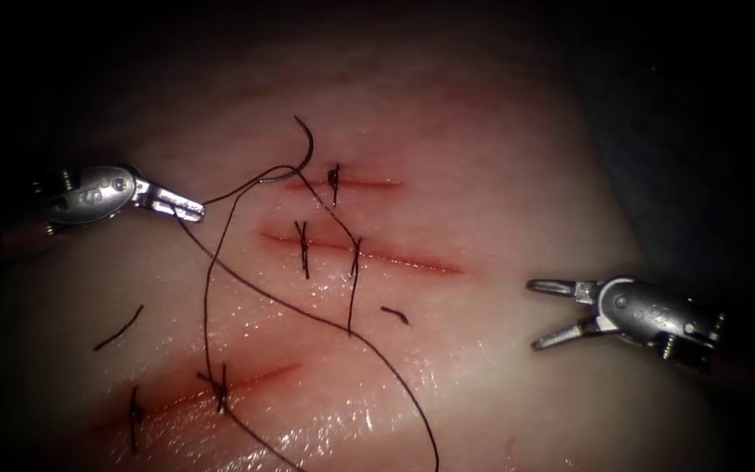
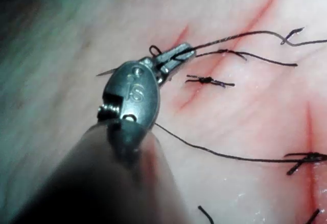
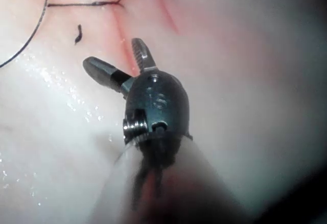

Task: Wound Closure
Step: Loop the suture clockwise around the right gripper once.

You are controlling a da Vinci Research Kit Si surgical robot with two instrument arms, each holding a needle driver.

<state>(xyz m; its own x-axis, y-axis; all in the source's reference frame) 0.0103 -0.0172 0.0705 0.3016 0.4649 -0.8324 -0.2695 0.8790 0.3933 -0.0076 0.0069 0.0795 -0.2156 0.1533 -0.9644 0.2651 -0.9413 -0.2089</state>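
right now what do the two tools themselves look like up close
Both the left tool and the right tool are small polished silver metal heads: a rounded oval wrist body stamped with a figure, a screw or pin, a coiled wire at the base, and two slim ridged jaws.

tools (image 1: 187, 208) (image 1: 542, 315) – 2 | cuts (image 1: 369, 253) – 3 | knotted stitches (image 1: 304, 249) – 5 | needle (image 1: 306, 149) – 1

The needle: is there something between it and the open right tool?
Nothing solid. The needle lies on the tissue by the upper cut; the right tool, open, holds nothing. Between them are stitches and loose thread. The left tool holds thread.
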